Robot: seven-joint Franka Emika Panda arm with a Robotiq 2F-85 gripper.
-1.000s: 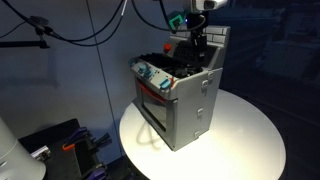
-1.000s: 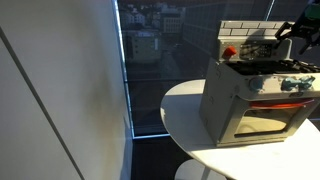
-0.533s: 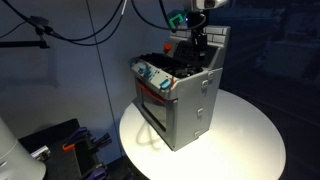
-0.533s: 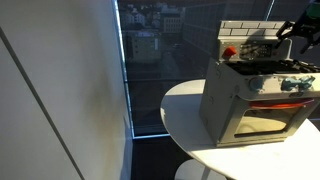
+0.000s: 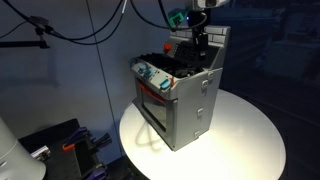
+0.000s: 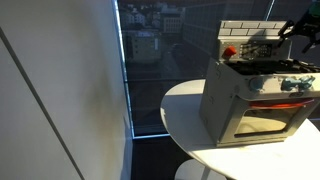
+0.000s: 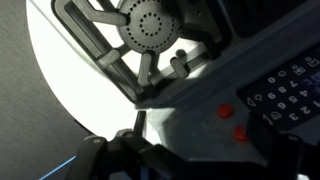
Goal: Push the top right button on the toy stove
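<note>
The silver-grey toy stove (image 5: 180, 100) stands on a round white table and shows in both exterior views (image 6: 250, 95). My gripper (image 5: 200, 42) hangs over the rear of the stove top, close to the brick-pattern back wall, and also shows at the frame's edge in an exterior view (image 6: 292, 30). Its fingers are wide open, holding nothing. In the wrist view the fingertips (image 7: 138, 125) hover just above the stove top, beside a black burner (image 7: 150, 25). Two red buttons (image 7: 226, 111) sit to the right, next to the dark control panel (image 7: 285, 95).
The round white table (image 5: 250, 140) carries only the stove. Black cables (image 5: 70, 30) hang behind it on the left. A dark window (image 6: 160, 70) and a grey wall (image 6: 60, 90) stand beside the table.
</note>
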